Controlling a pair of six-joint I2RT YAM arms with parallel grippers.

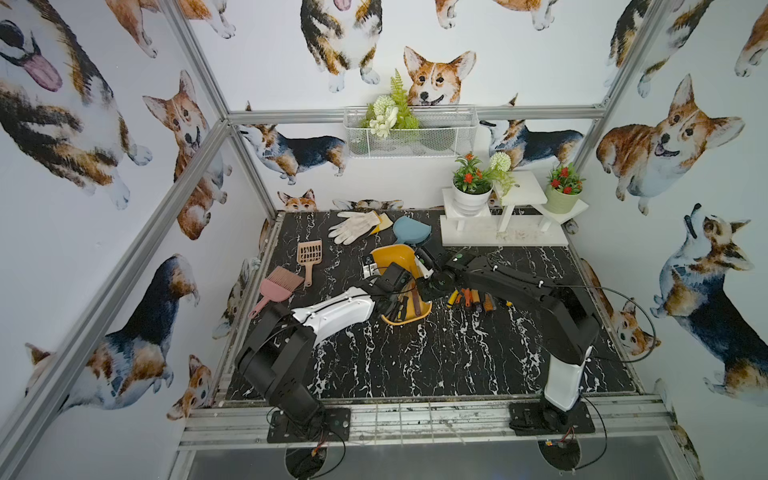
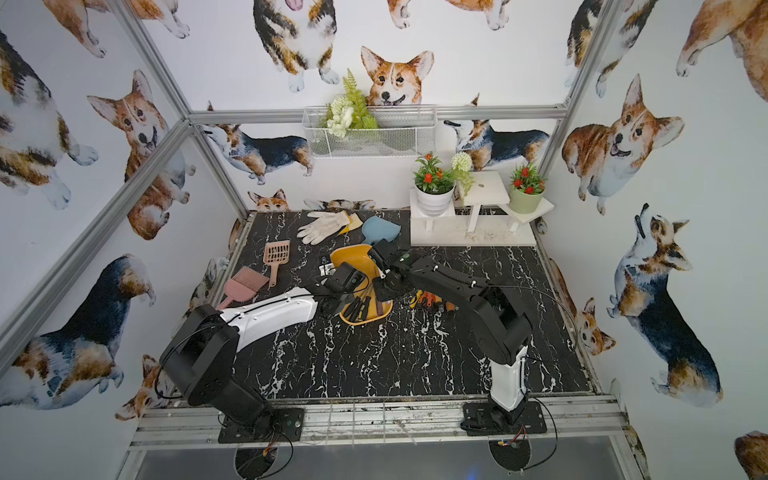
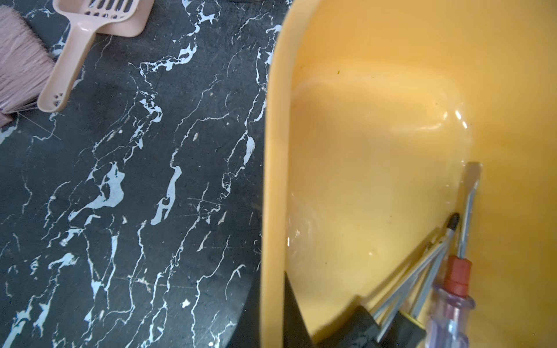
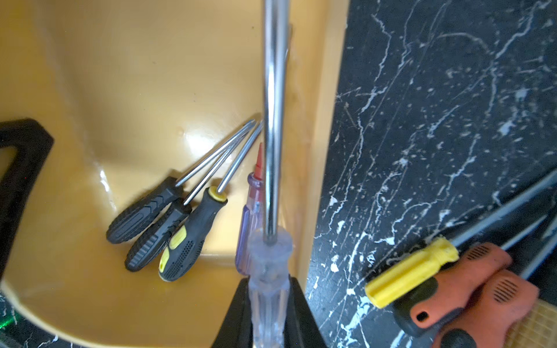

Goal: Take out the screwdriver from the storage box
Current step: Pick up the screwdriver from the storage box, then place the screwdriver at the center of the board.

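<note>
Right now your right gripper (image 4: 266, 296) is clamped on the clear handle of a screwdriver (image 4: 272, 120). Its steel shaft runs just inside one long wall of the yellow storage box (image 4: 120, 90). Your left gripper (image 3: 271, 316) is pinched shut on the opposite wall of that box, one finger inside and one outside. In both top views the box sits tilted on the marble table (image 1: 415, 353). Four more screwdrivers (image 4: 168, 223) lie bunched in the end of the box nearer the robot. A row of screwdrivers (image 1: 471, 300) lies on the table just beside the box.
</note>
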